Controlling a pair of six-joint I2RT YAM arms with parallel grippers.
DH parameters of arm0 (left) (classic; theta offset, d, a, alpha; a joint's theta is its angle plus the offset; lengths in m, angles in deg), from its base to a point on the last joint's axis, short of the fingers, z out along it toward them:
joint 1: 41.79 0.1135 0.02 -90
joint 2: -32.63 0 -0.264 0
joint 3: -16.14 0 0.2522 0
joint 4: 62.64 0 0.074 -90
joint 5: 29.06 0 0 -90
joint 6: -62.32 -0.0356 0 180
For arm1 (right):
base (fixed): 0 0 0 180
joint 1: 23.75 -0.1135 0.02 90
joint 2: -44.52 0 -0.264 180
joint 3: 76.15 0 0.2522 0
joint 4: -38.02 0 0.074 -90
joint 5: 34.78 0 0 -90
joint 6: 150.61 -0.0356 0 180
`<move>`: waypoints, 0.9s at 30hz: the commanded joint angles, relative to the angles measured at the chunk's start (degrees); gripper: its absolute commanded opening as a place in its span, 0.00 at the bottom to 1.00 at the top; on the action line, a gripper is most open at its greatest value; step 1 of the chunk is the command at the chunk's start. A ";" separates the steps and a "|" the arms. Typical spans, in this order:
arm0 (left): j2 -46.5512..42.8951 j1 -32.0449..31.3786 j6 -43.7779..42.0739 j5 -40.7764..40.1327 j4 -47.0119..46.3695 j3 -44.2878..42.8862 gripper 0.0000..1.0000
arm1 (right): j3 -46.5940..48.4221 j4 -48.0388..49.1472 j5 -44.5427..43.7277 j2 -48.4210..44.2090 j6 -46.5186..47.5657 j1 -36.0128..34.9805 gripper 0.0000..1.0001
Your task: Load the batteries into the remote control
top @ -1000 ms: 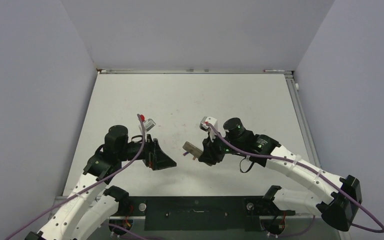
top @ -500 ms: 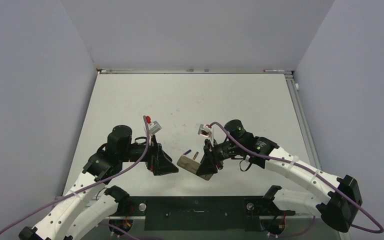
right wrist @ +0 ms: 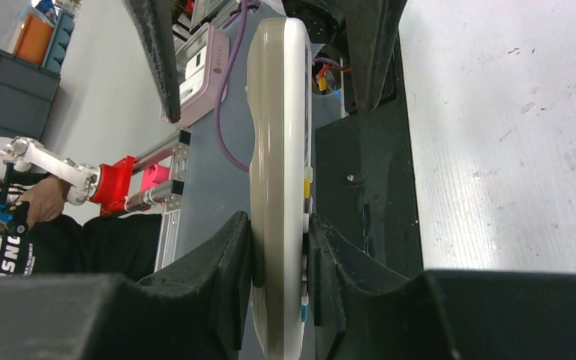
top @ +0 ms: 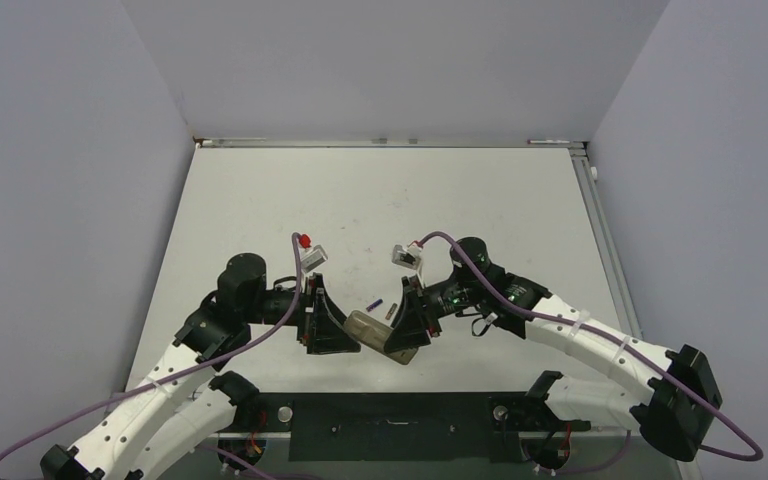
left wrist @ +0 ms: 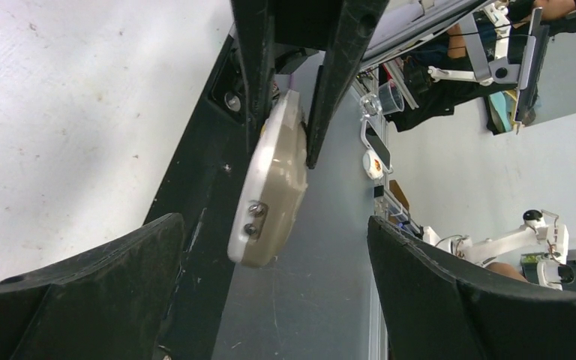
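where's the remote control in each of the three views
top external: remote control low centre, beige back showing, between the two grippers.
left wrist: remote control centre, tilted, hanging from two black fingers at the top.
right wrist: remote control centre, edge-on, pinched near the bottom.
shared landmark: the right gripper's black fingers clamped on it, visible in all three views.

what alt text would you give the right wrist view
The right gripper clamps the remote control edge-on, beige back left, white buttoned face right. The open left gripper flanks its far end without touching.
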 commanded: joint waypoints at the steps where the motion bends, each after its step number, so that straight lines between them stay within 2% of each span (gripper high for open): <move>1: -0.55 -1.09 3.78 2.65 -8.04 -0.14 0.87 | -0.28 9.50 2.19 1.25 -3.94 -0.64 0.09; 8: -0.99 -1.72 3.96 2.61 -8.52 0.40 0.70 | -0.55 12.14 2.25 2.74 -6.29 -1.62 0.09; 19: -1.22 -2.24 3.87 2.45 -8.96 0.70 0.53 | -0.46 12.73 1.96 3.20 -7.12 -2.78 0.09; 27: -1.45 -2.46 3.76 2.82 -9.22 0.74 0.34 | -0.30 12.77 1.48 3.40 -7.38 -3.05 0.09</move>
